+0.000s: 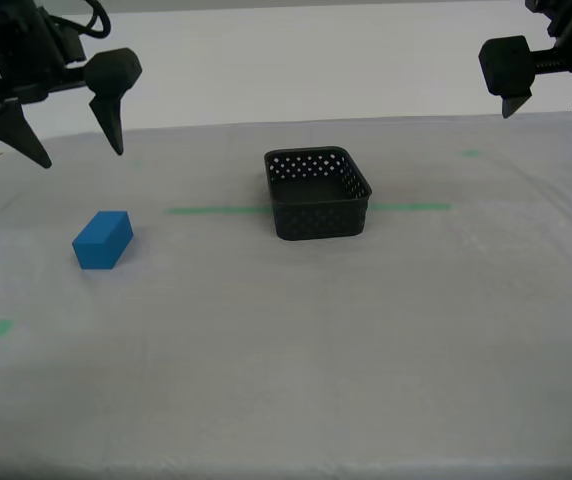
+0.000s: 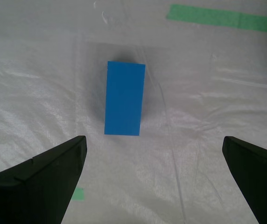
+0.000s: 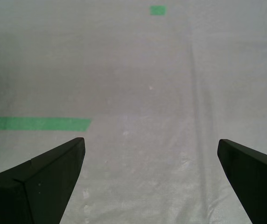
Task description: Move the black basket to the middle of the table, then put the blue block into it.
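At the exterior view's left, my second gripper (image 1: 76, 156) hangs above the worktop (image 1: 296, 350), jaws spread apart and holding nothing. Just nearer lies the blue block (image 1: 103, 240). The black basket (image 1: 317, 193) sits mid-worktop on the green tape line (image 1: 216, 210). Far right, my first gripper (image 3: 150, 182) hovers high, jaws likewise apart.

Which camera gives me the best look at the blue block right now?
The second wrist view: the blue block fills the centre, seen from above between my second pincer's open fingers. The exterior view shows it small, lying on the table apart from the black basket. The first wrist view misses it.
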Tool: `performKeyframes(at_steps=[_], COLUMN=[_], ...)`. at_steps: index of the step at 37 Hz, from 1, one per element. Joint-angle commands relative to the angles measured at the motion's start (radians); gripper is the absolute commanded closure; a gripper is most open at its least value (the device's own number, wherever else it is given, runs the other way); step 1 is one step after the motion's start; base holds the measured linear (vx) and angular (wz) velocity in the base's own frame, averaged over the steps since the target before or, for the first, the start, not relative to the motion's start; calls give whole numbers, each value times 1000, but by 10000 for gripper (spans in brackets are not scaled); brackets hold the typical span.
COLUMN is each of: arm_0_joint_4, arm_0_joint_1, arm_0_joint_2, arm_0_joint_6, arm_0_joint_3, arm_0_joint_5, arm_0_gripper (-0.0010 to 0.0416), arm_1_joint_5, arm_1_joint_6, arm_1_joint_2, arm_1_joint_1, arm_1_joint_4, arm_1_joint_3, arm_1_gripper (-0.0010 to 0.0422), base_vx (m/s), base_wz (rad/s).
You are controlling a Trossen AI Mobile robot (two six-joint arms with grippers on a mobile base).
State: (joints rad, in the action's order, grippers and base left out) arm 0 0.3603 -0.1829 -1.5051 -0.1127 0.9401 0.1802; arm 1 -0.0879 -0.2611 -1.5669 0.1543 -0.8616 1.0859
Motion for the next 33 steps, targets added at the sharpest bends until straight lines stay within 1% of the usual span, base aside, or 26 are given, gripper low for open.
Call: performKeyframes(at_steps=[1, 9, 14, 17, 21, 28, 33], arm_0_joint_4=[-1, -1, -1, -1, -1, 0, -1], arm_0_joint_1=[0, 0, 1, 0, 0, 1, 1], arm_0_joint_2=[0, 0, 0, 0, 0, 0, 0], arm_0_joint_6=[1, 1, 1, 1, 1, 1, 1], arm_0_joint_3=[-1, -1, -1, -1, -1, -1, -1], arm_0_joint_5=[0, 0, 0, 0, 0, 0, 0], arm_0_gripper=[7, 7, 7, 7, 7, 7, 7], arm_1_joint_5=[0, 3, 30, 55, 77, 78, 89], arm_1_joint_6=[-7, 10, 11, 17, 25, 25, 26], arm_1_joint_2=[0, 0, 0, 0, 0, 0, 0], arm_1_joint_1=[0, 0, 0, 0, 0, 0, 0], arm_1_joint_4=[63, 193, 226, 230, 245, 330, 338], arm_1_joint_3=[-50, -125, -155, -167, -182, -217, -222], arm_1_gripper=[11, 11, 11, 11, 11, 11, 11], base_vx=[0, 0, 0, 0, 0, 0, 0], base_wz=[0, 0, 0, 0, 0, 0, 0])
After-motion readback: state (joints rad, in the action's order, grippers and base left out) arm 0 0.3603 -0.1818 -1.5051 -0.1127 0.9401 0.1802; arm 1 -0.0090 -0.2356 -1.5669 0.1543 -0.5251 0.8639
